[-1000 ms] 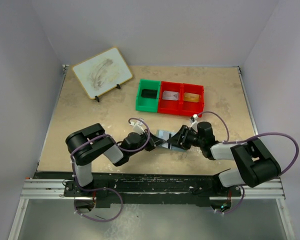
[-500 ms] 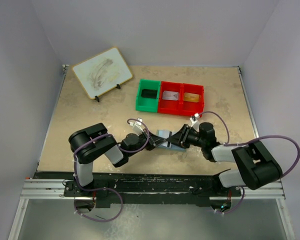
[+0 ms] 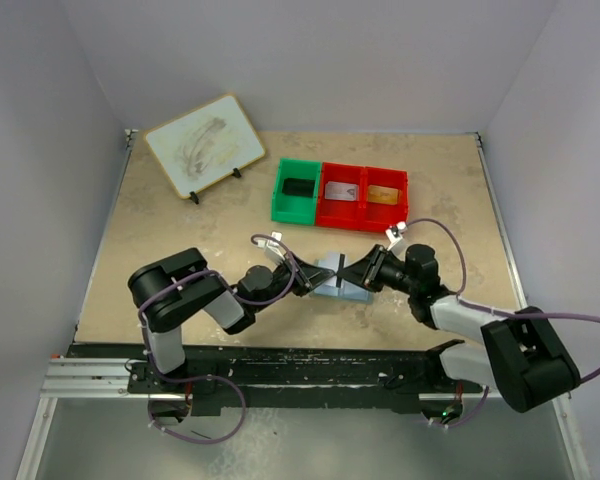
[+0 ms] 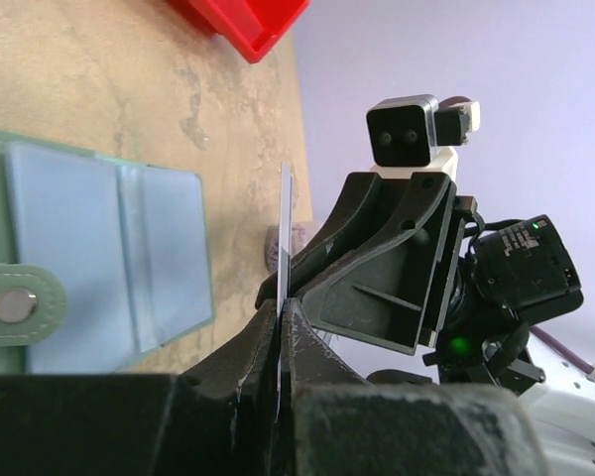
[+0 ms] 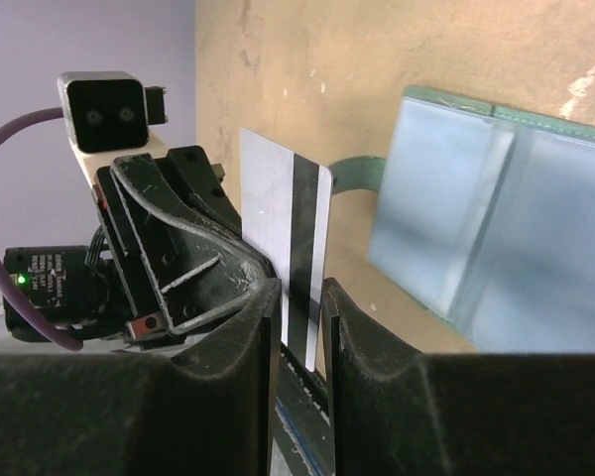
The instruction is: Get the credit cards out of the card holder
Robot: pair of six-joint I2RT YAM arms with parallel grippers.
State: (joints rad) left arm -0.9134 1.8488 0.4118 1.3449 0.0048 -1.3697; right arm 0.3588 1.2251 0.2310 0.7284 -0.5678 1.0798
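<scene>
The left gripper (image 4: 282, 315) has its fingers pressed together on a thin, flat silver card of plastic with a black stripe (image 5: 286, 233). The card stands on its edge above the table. The right gripper (image 5: 300, 319) faces it from the other side. Its fingers stand a little apart with the lower part of the silver card in the gap, and I cannot tell if they already press on it.

The main risk, I think, is in the handover. If the left fingers let go before the right fingers bite properly, the silver card can slip down and fall flat, where it is hard to pick up. If both grippers pull together, the thin plastic may bend or twist out of one grip. The two pairs of fingers are also very near each other, so a small wrong move could make them collide.

The grey-green card holder with a pale blue inside (image 5: 476, 213) lies open and flat on the beige stone-pattern table (image 3: 160, 250), just beside and below the fingers. Whether more cards sit in its pockets I cannot see.

Beyond the fingers, well apart, a green plastic bin (image 3: 278, 198) and a red plastic bin (image 3: 362, 219) stand side by side with flat things inside. A white board on a small stand (image 3: 198, 145) is far past the left fingers. Only the open card holder lies under the path toward the bins.
</scene>
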